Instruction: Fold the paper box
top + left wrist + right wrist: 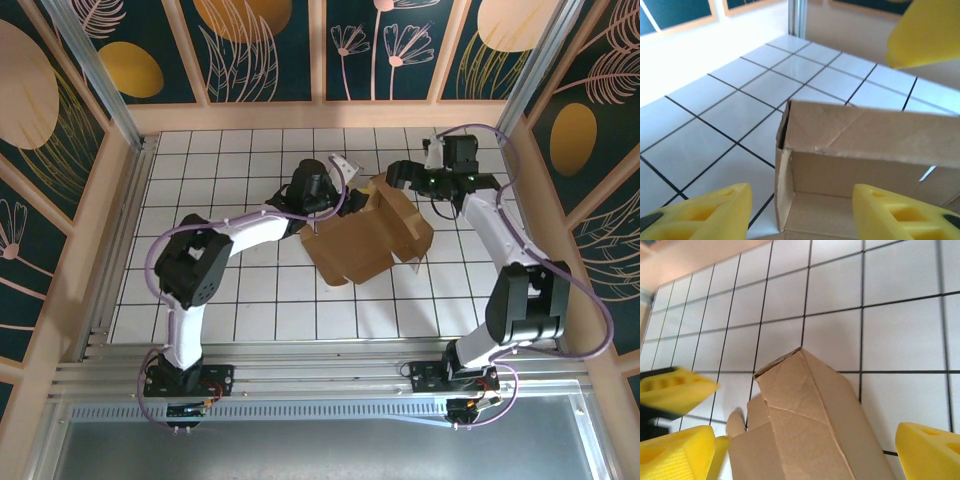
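The paper box (pixel 365 242) sits mid-table on the white tiled table (pixel 240 295), between the two arms. From above it looks partly formed. A broad panel lies flat on its near-left side and folded walls rise on its far-right side. The left gripper (pixel 348 180) reaches its far-left edge and the right gripper (pixel 397 177) its far-right corner, but the overhead view is too small to show how either pair of fingers stands.

The left wrist camera supplies that. The left gripper (pixel 800 217) is moderately spread, with yellow fingertips (pixel 710 217) low on either side of an upright cardboard wall (pixel 865 135) that is doubled over at its top edge. The box's inner floor shows between them, and neither pad is pressed on the card. A blurred yellow finger of the other arm (pixel 927 35) hangs at upper right.

The right wrist camera looks down at a creased, raised corner of the box (pixel 805 425). The right gripper (pixel 802 452) is spread wide around it and grips nothing, the right-hand fingertip (pixel 932 450) just clear of the cardboard. The left arm's finger (pixel 675 390) shows at the left edge, beside a rounded flap (pixel 735 422).
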